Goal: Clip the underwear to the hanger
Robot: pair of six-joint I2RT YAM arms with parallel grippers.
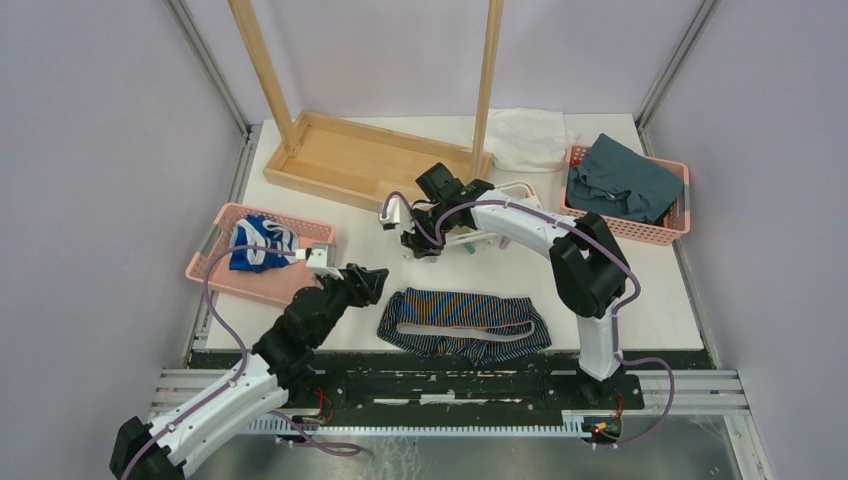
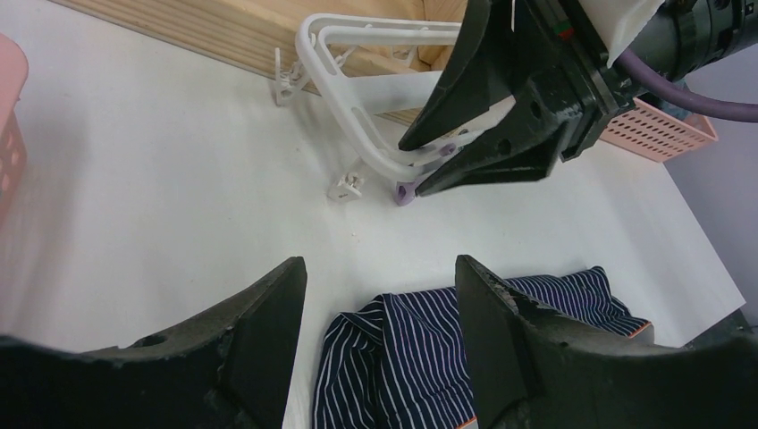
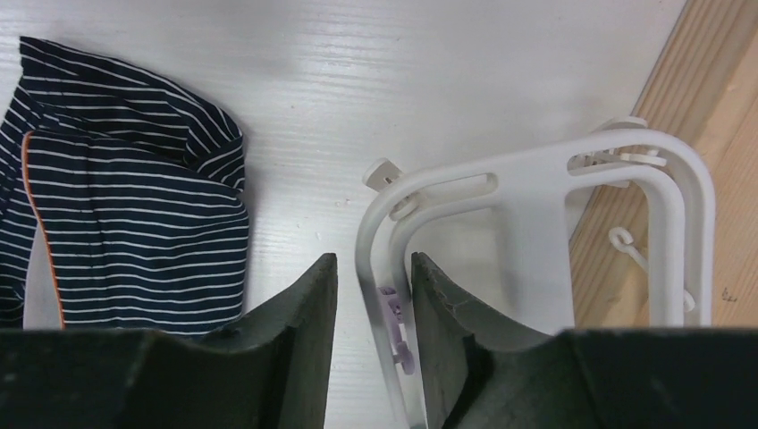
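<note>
The underwear (image 1: 465, 322), dark navy with thin light stripes and orange trim, lies spread flat on the white table near the front edge. It also shows as the underwear (image 2: 420, 349) below my left gripper (image 2: 380, 264), which hovers open above its corner, and as the underwear (image 3: 134, 232). The white hanger (image 3: 536, 170) lies flat beside the wooden rack. My right gripper (image 3: 374, 261) straddles one side bar of it, next to a purple clip (image 3: 398, 326). The right finger touches the bar; a gap remains on the other side. In the top view the right gripper (image 1: 420, 245) covers most of the hanger (image 1: 486, 238).
A pink basket (image 1: 215, 268) at the left holds a blue-and-white garment (image 1: 258, 243). Another pink basket (image 1: 640, 232) at the back right holds a teal cloth (image 1: 620, 180). The wooden rack's base (image 1: 350, 160) stands at the back, with a white cloth (image 1: 525, 135) beside it.
</note>
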